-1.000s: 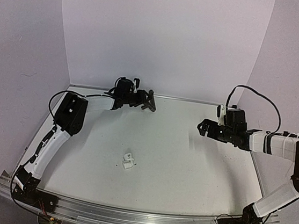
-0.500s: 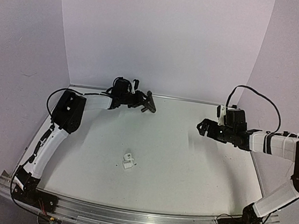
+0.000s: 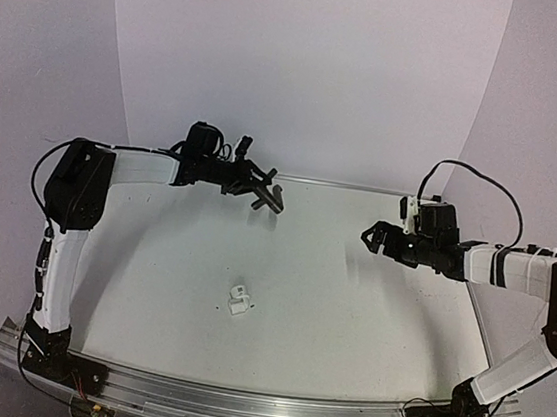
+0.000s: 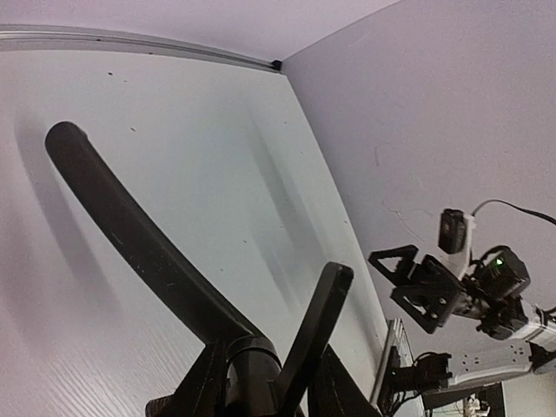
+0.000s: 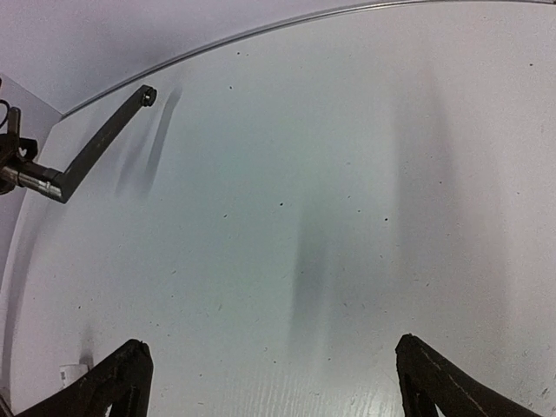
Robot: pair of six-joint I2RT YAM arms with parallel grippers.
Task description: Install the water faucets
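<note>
Two faucet parts are shown, well apart from each other. The black bent metal spout (image 3: 270,200) is held off the table (image 3: 368,309), over its far side near the back wall. It is clamped at its base by the left gripper (image 3: 253,182), whose jaws are closed tight on it.

In the left wrist view the spout is seen as a long curved tube reaching away from the fingers (image 4: 201,391). A shorter crossbar (image 4: 320,304) branches off to the right. The base of the spout is hidden between the fingers, and the grip itself is cut off by the lower edge of the frame.

The white plastic fitting (image 3: 239,301) is set on the table near its middle, toward the near side, and is touched by neither gripper. Its form is too small to be resolved from above. In the right wrist view only a small white corner of it can be made out at the lower left.

The right gripper (image 3: 369,237) is held over the right part of the table with its jaws spread wide and empty. Only its two fingertips are included in its own view, at the bottom corners. There the spout appears at the upper left as a thin bar with a ring-shaped end, and the gripper holding it is cropped by the left edge.
</note>
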